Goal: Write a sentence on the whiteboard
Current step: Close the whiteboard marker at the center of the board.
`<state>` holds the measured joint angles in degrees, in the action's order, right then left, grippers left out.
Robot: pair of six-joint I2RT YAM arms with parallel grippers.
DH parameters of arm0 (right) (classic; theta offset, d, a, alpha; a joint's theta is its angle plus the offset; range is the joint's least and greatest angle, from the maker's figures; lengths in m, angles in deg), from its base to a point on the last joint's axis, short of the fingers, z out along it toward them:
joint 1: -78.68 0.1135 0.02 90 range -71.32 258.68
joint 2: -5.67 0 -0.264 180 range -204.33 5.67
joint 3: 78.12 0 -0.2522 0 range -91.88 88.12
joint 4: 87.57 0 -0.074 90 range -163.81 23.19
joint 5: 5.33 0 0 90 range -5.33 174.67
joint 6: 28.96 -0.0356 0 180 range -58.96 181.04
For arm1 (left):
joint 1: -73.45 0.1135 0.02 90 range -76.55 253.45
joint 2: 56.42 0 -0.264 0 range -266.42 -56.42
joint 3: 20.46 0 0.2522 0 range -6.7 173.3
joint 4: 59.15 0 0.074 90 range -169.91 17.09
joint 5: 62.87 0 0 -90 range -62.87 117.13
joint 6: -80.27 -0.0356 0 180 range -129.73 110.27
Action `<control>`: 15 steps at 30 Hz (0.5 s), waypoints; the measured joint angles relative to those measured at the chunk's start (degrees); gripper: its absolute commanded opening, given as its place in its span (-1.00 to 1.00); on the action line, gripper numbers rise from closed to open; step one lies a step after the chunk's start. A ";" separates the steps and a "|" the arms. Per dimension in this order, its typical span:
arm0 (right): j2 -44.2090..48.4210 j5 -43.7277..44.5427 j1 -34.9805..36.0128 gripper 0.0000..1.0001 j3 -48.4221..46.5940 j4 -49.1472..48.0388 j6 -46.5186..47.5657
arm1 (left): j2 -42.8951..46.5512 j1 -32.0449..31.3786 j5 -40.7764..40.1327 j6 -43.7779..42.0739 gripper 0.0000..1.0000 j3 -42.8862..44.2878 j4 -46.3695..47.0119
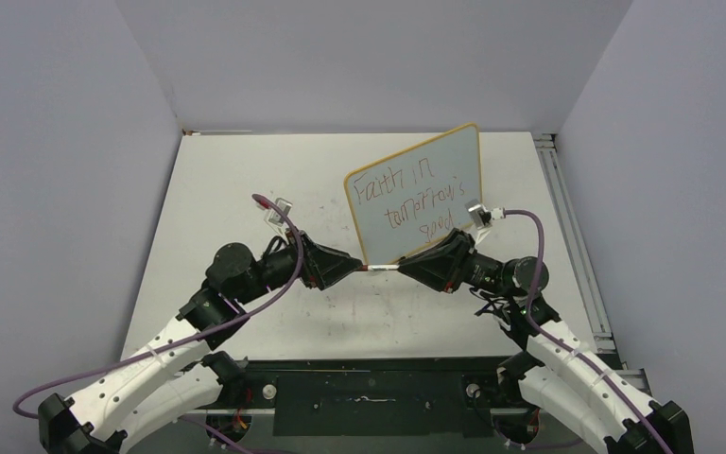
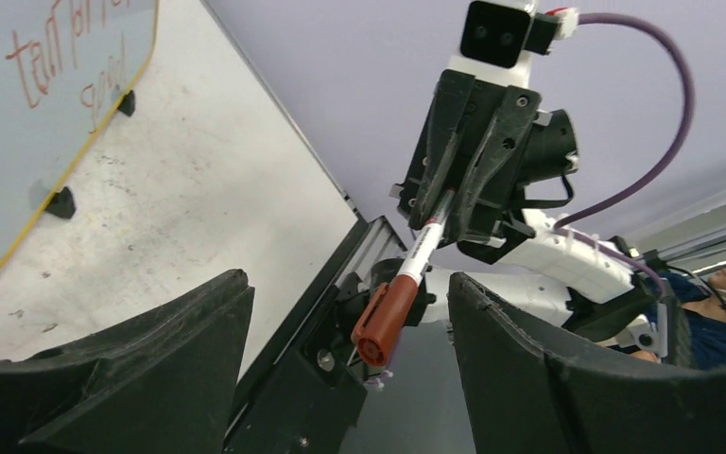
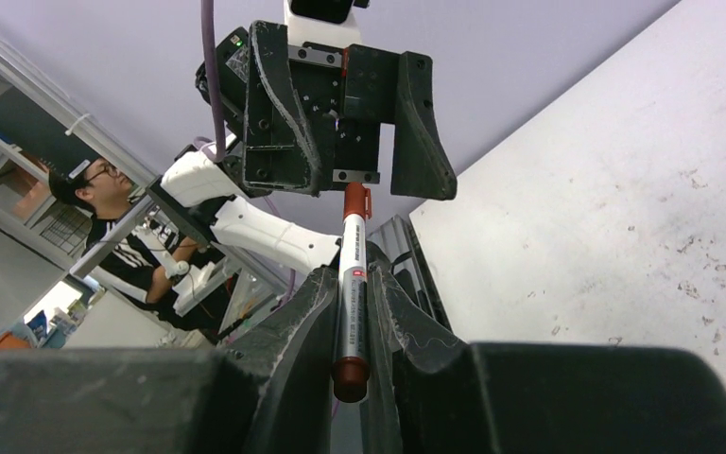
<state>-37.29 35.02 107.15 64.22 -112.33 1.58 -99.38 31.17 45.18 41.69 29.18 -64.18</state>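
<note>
Two claws of mine meet high over the scuffed white worktop [image 1: 246, 170], in front of the board. My left claw [image 1: 357, 267] stands spread wide. Its black fingers [image 2: 151, 359] sit either side of the reddish-brown cap [image 2: 383, 322] without touching it. That cap is on the end of the slim white marker pen [image 3: 352, 284], which lies level between the two claws. My right claw [image 1: 409, 268] is clamped tight on the pen's barrel. Behind the meeting point and a little to its right, the small white whiteboard [image 1: 458, 156] with its thin yellow wooden frame lies flat on the worktop. Its handwritten reddish-brown sentence [image 1: 406, 203] fills three lines, reading roughly "Faith in tomorrow's good". I judge the writing done and the pen capped; what seems left is only to set the pen down.
</note>
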 measured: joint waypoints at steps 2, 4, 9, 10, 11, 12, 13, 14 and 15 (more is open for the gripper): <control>0.00 0.59 0.00 -0.89 0.31 -1.42 -0.44 | -0.15 0.02 0.70 1.57 0.38 -0.04 1.44; 0.00 0.92 0.00 -0.89 0.52 -2.19 -0.76 | -0.20 0.00 1.55 3.08 0.32 -0.07 2.82; 0.00 1.33 0.00 -0.89 0.52 -3.34 -1.29 | -0.22 0.00 2.69 5.46 -0.02 -0.57 5.35; 0.00 1.40 0.00 -0.89 0.52 -3.41 -1.29 | -0.22 0.00 2.95 5.81 -0.07 -0.70 5.60; 0.00 1.42 0.00 -0.89 0.52 -3.43 -1.29 | -0.24 0.02 3.21 6.21 -0.12 -0.83 5.92; 0.02 1.44 0.00 -0.89 0.52 -3.43 -1.29 | -0.24 0.00 3.39 6.51 -0.18 -0.94 6.14; 0.02 1.44 0.00 -0.89 0.52 -3.43 -1.27 | -0.28 0.00 3.56 6.73 -0.25 -1.01 6.40; 0.02 1.44 0.00 -0.89 0.52 -3.43 -1.27 | -0.33 0.02 3.69 6.97 -0.34 -1.14 6.82; 0.02 1.44 0.00 -0.89 0.52 -3.41 -1.27 | -0.35 0.02 3.80 7.17 -0.41 -1.22 7.13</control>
<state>-37.27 36.47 107.15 64.74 -115.74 0.31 -99.73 31.19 48.98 48.86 27.95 -57.06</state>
